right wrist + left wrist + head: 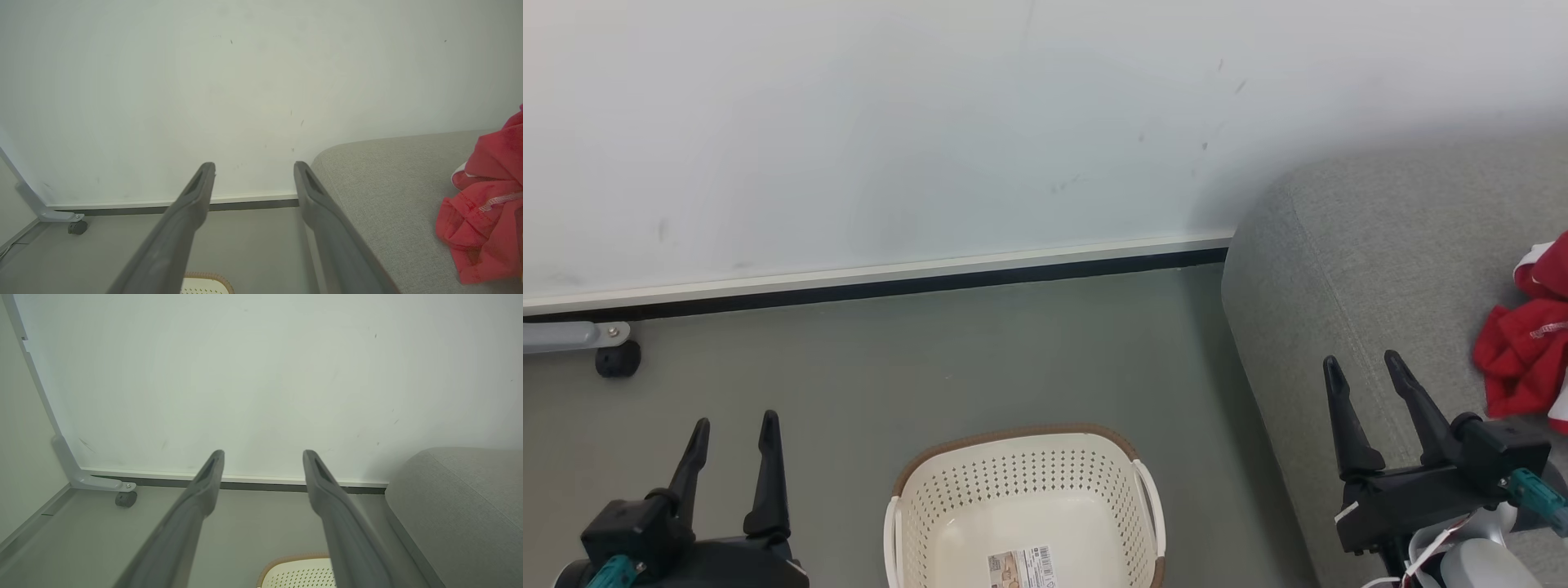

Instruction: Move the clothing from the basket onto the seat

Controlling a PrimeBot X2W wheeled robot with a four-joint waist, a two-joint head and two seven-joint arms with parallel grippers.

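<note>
Left hand [735,419] and right hand [1362,358] gape wide, gripping nothing; clothing [1523,359] lies on the seat [1380,245].

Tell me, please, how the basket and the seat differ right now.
The basket is cream perforated plastic with a brown rim; the seat is grey woven fabric. The basket's visible inside holds just a sticker, while the seat bears the red clothing. The basket is far smaller than the seat. Both have rounded corners.
</note>
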